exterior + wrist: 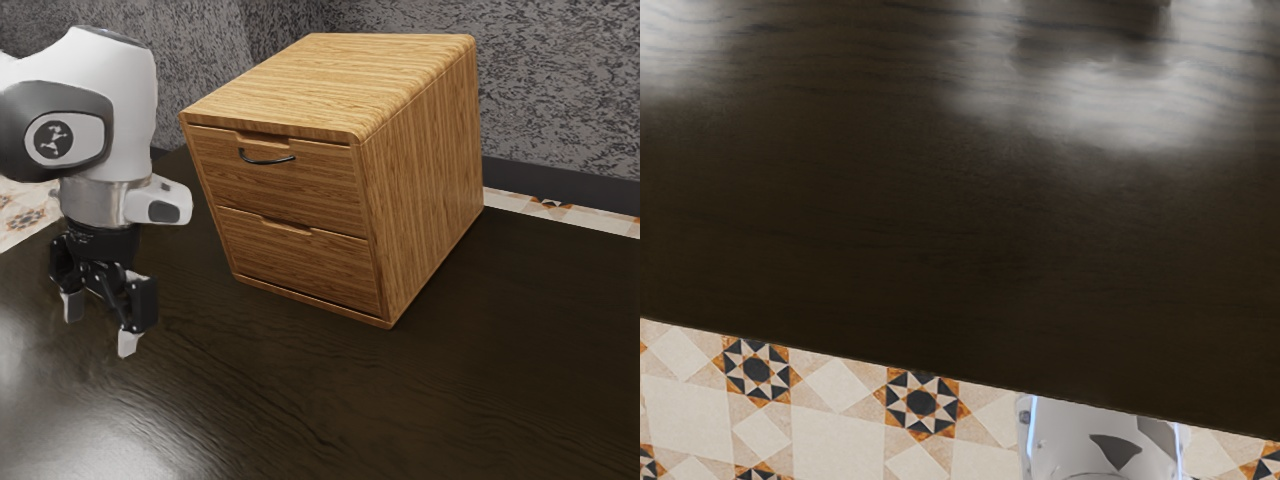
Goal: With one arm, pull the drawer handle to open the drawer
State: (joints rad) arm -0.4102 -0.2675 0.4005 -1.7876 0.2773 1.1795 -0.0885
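Low over the table (350, 420), my gripper (100, 326) hangs with jaws apart, empty, well apart from the handle (266, 158) on the shut top drawer (290, 185). Risk: that thin handle. A shallow grip slips off, or I shove the cabinet (420, 170).

A home-like room: patterned floor tiles (790, 420), grey textured wall (560, 80), dark wooden table (400, 400).

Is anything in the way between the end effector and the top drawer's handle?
Nothing visible. The open end effector hangs above the dark table, to the exterior view's left of the wooden cabinet, lower than the top drawer handle, with no object between them.
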